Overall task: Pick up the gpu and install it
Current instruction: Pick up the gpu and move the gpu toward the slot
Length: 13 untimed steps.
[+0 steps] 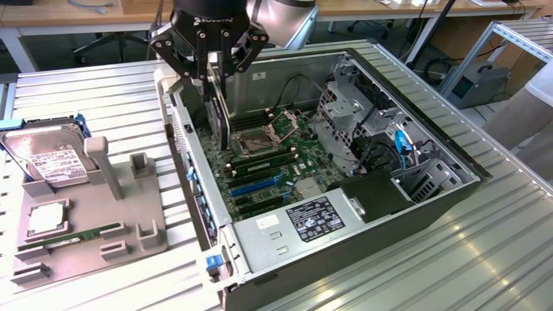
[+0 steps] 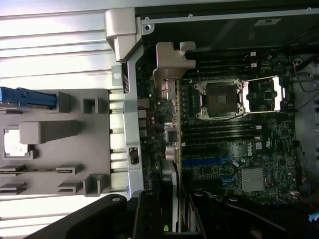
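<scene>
Green-boarded and held on edge, the gpu [image 1: 219, 116] hangs clamped in the gripper [image 1: 212, 74] just above the motherboard [image 1: 298, 146] inside the open case [image 1: 259, 253], silver bracket toward the rear wall, apparently to line up with a slot.

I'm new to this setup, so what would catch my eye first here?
The open computer case in the middle, its motherboard exposed. At its end toward the exterior view's left, the arm's fingers grip the gpu, held on edge over the board. Farther to that left, a grey holder carries a hard drive.
</scene>
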Motion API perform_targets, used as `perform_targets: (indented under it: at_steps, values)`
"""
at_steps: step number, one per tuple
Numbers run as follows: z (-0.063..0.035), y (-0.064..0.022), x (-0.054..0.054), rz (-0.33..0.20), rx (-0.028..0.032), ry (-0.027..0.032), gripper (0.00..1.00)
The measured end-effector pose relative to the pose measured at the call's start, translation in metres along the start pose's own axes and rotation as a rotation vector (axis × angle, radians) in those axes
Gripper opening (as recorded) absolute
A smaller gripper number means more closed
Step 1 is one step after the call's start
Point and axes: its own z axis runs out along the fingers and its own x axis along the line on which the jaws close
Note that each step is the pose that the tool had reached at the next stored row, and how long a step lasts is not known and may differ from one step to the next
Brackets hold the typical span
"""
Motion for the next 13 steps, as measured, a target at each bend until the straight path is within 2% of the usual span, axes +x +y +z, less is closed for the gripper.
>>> perform_targets:
  at_steps: [13]
  values:
    - [0.0006,0.0006,-0.0082,0.0,0.0,0.0,0.27]
